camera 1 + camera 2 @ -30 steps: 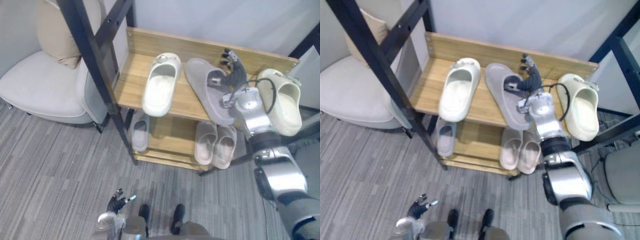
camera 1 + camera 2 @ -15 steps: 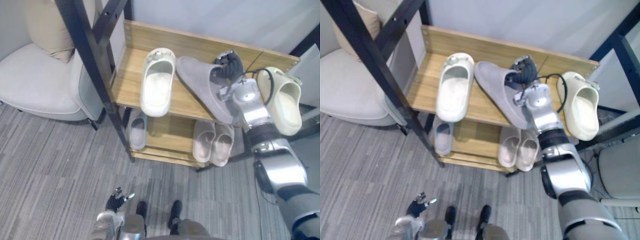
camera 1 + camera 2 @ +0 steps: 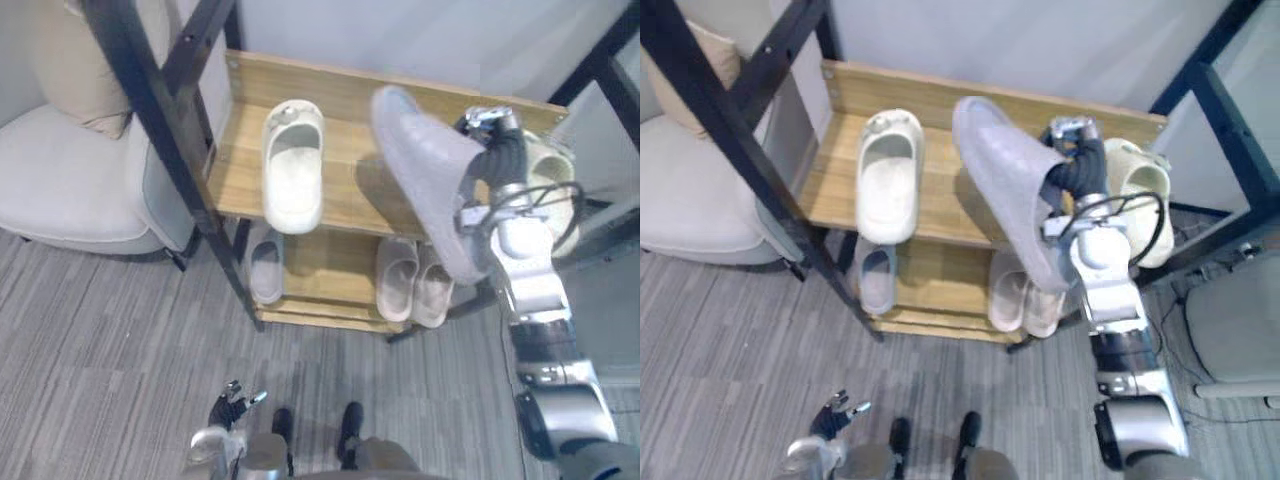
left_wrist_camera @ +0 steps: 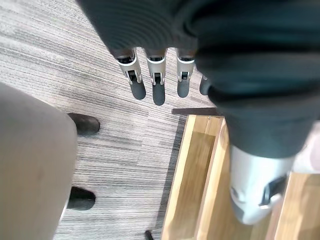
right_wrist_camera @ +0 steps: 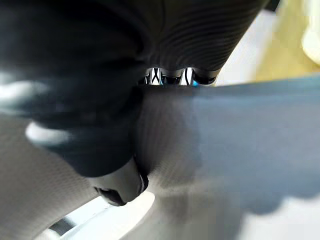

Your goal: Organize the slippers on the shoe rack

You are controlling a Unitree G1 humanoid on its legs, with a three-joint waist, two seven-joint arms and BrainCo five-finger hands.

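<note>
My right hand (image 3: pixel 494 152) is shut on a grey slipper (image 3: pixel 428 178), holding it tilted in the air above the top shelf of the wooden shoe rack (image 3: pixel 345 86). Its thumb (image 5: pixel 121 184) presses against the slipper's grey strap (image 5: pixel 235 135). A cream slipper (image 3: pixel 293 165) lies on the top shelf to the left of it. A cream clog (image 3: pixel 1146 186) sits at the shelf's right end, partly hidden behind my arm. My left hand (image 3: pixel 232 404) hangs low near the floor with its fingers (image 4: pixel 156 86) straight and nothing in it.
The lower shelf holds a small grey slipper (image 3: pixel 265 272) at the left and a beige pair (image 3: pixel 410 282) at the right. A black slanted frame post (image 3: pixel 140 110) stands in front of the rack's left end. A cream armchair (image 3: pixel 70 190) sits further left.
My right hand closed round the grey slipper and lifted it off the top shelf, tipping it up. The camera has shifted. The left hand stayed put.
</note>
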